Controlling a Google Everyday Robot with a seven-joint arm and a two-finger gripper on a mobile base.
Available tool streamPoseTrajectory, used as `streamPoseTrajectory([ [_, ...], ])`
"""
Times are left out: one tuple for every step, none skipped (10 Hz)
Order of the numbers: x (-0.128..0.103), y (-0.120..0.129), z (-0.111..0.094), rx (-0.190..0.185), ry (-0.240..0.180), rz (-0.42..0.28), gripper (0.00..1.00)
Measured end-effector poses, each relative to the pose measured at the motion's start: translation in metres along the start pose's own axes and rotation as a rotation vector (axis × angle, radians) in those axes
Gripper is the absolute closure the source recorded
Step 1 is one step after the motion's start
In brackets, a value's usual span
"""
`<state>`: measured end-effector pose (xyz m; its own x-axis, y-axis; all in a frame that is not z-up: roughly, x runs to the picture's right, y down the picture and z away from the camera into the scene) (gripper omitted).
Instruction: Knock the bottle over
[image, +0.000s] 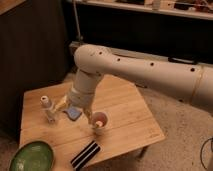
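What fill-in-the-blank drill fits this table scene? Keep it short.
1. The bottle stands ____ on the table, not yet knocked over.
2. The gripper hangs high over the table, between the bottle and the ____.
3. The plate at the table's near left corner is ____ in colour.
4. The gripper holds nothing, and its fingers are ____.
Missing words: upright; cup; green; open.

One camera only, set high above the wooden table (131, 120) and fairly near, looking steeply down at it. The gripper (76, 111) hangs mid-frame, well above the tabletop.
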<state>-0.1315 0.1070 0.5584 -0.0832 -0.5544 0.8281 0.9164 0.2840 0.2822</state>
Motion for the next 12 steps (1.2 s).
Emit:
streamPoseTrajectory([
  [0.000,0.000,0.000,0.001,0.000,0.000,0.20],
  [0.000,0.000,-0.001,0.006,-0.002,-0.002,0.21],
  [0.001,-0.001,-0.003,0.009,0.008,-0.015,0.25],
  [0.004,-0.003,-0.011,0.017,0.047,-0.038,0.34],
  [0.010,-0.007,-0.024,0.032,0.112,-0.066,0.45],
  [0.018,-0.015,-0.042,0.049,0.197,-0.092,0.55],
  [0.027,-0.025,-0.063,0.066,0.292,-0.118,0.65],
  [0.036,-0.038,-0.076,0.076,0.362,-0.146,0.74],
  [0.048,-0.055,-0.086,0.086,0.424,-0.172,0.84],
  [0.063,-0.077,-0.093,0.098,0.486,-0.197,0.94],
  [0.077,-0.098,-0.095,0.109,0.533,-0.217,0.99],
  [0.091,-0.122,-0.093,0.117,0.568,-0.243,1.00],
])
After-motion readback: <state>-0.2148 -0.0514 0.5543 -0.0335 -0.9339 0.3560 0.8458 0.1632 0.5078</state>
